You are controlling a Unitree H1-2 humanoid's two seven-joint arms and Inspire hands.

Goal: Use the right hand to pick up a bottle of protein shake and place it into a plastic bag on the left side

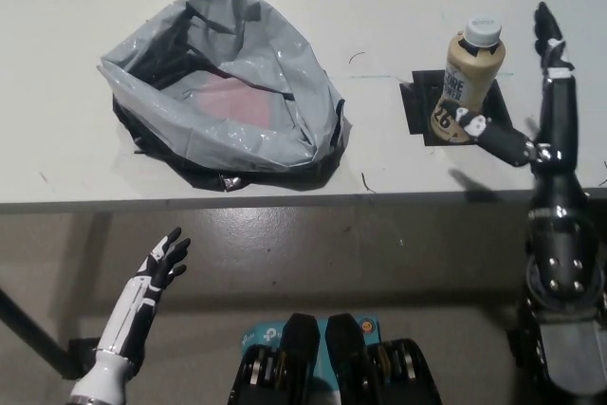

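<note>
A beige protein shake bottle [465, 81] with a pale cap stands upright on a black square mat [415, 108] at the table's right. My black right hand [541, 120] is raised over the table just right of the bottle, open, fingers spread; one fingertip reaches the bottle's lower side, the others stand apart to its right. The grey plastic bag [223, 82] lies open-mouthed on the table's left, something pink showing inside. My white left hand [161, 261] rests low at the lower left, below the table edge, open.
The white table [379, 7] ends in a front edge running across the middle of the picture, with grey floor below it. The bag's black outer side shows under the grey. Bare tabletop separates bag and bottle.
</note>
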